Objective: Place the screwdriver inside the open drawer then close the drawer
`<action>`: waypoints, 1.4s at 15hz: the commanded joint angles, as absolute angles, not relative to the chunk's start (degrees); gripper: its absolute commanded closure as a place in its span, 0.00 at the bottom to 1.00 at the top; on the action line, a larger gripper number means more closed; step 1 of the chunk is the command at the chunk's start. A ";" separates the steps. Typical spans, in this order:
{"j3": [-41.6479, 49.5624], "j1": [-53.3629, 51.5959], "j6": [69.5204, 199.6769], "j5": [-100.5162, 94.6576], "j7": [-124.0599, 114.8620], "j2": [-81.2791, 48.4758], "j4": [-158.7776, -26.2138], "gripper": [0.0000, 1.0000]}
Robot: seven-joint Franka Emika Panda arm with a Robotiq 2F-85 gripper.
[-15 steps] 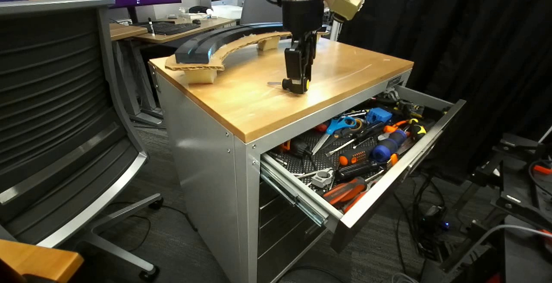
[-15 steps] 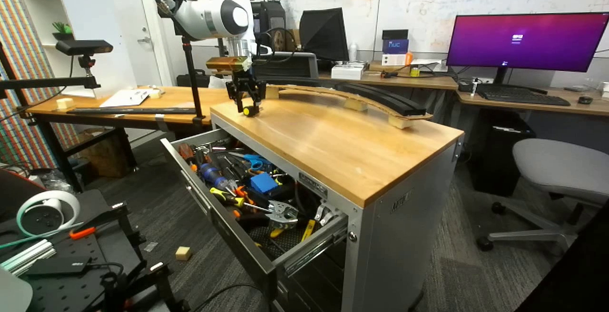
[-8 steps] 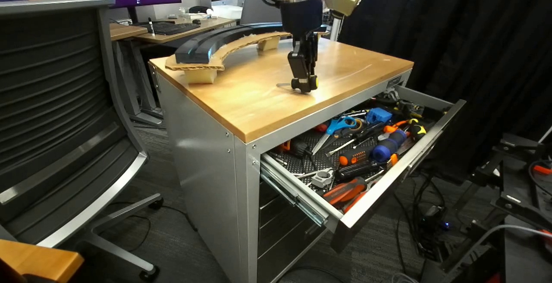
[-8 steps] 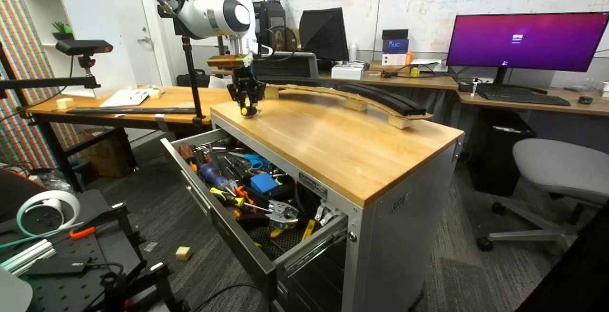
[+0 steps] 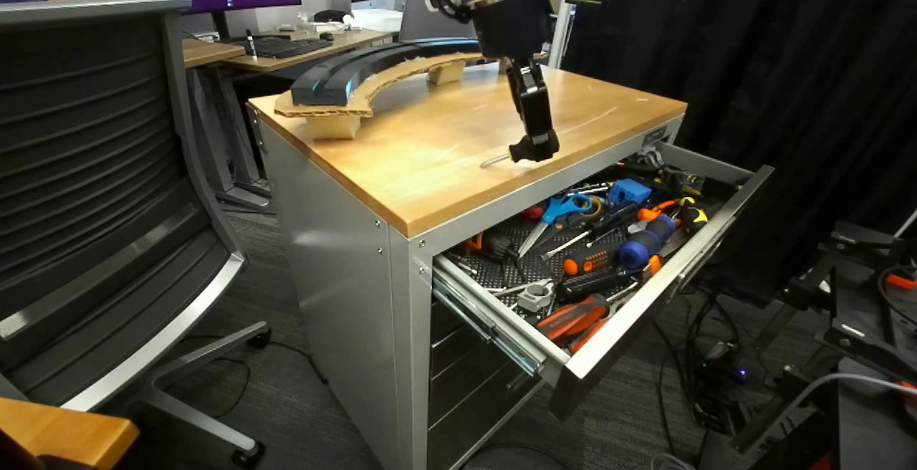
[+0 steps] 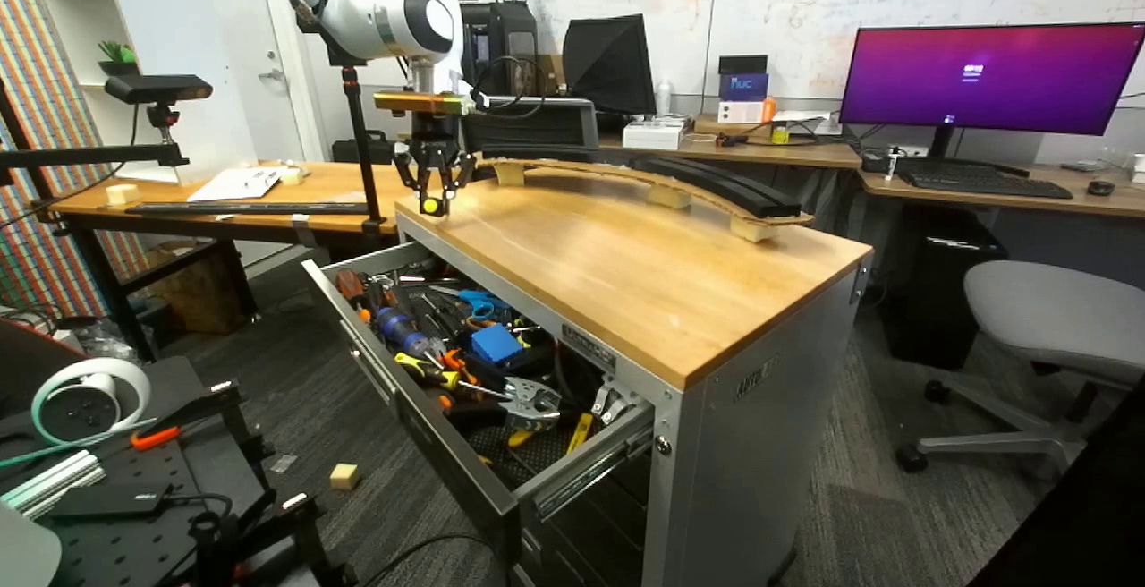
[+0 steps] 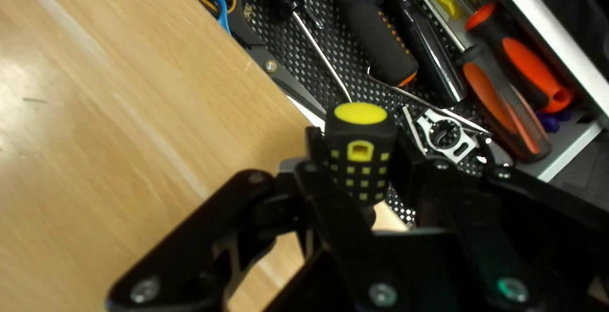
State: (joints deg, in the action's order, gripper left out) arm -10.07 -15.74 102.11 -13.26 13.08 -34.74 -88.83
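The screwdriver is stubby, with a black handle, a yellow end cap and a short metal shaft. My gripper is shut on its handle and holds it near the front edge of the wooden cabinet top, the shaft pointing back over the top. I cannot tell the exact gap beneath it. In the wrist view the handle sits between the fingers, its yellow cap facing the camera. The shaft is hidden there. The grey top drawer stands pulled open below; its front shows too.
The drawer holds many tools: blue scissors, a blue-handled tool, orange-handled tools and a blue block. A black curved piece on cardboard stands at the back of the wooden top. An office chair stands beside the cabinet.
My gripper has carried the screwdriver toward the cabinet top's front edge, on the drawer side. The wrist has turned and tilted. The drawer has not moved.
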 commanded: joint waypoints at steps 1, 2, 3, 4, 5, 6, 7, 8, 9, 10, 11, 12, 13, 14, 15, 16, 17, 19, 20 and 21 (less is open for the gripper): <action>-12.11 -15.14 98.95 -13.87 22.95 -35.08 -87.67 0.81; -12.55 -14.96 98.34 -13.81 25.71 -35.05 -87.72 0.81; -12.98 -14.79 97.46 -13.75 28.43 -35.00 -87.79 0.80; -13.36 -14.63 96.45 -13.71 31.10 -35.05 -87.69 0.74; -13.71 -14.54 94.89 -13.67 33.66 -35.26 -87.33 0.40; -13.97 -14.49 92.79 -13.73 36.05 -35.61 -86.80 0.39; -13.79 -14.78 88.55 -13.72 37.24 -36.49 -85.36 0.33; -13.27 -15.33 89.11 -13.16 33.72 -36.07 -89.85 0.26; -12.16 -15.95 88.14 -13.16 27.94 -34.79 -92.04 0.17; -12.04 -15.73 88.45 -12.92 25.09 -34.23 -94.23 0.10; -12.17 -15.43 88.37 -12.17 22.12 -33.27 -97.01 0.01; -12.29 -14.70 90.26 -10.45 18.97 -32.06 -100.42 0.00; -12.35 -13.98 92.68 -8.80 16.25 -31.22 -104.05 0.00; -12.16 -13.69 93.64 -7.54 13.62 -31.25 -106.44 0.00; -12.03 -13.62 95.54 -6.20 10.66 -31.01 -109.33 0.00; -12.04 -13.32 96.92 -4.46 8.27 -30.48 -111.73 0.00; -12.30 -12.80 99.01 -2.10 6.19 -29.10 -115.12 0.00; -12.37 -12.51 101.69 2.11 2.45 -28.97 -117.62 0.00; -12.20 -12.53 103.58 3.95 0.58 -29.02 -119.02 0.00; -11.96 -12.75 105.69 5.54 -1.40 -29.55 -119.81 0.02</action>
State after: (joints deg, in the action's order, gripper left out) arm -12.16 -12.93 100.43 0.73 3.81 -32.55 -114.42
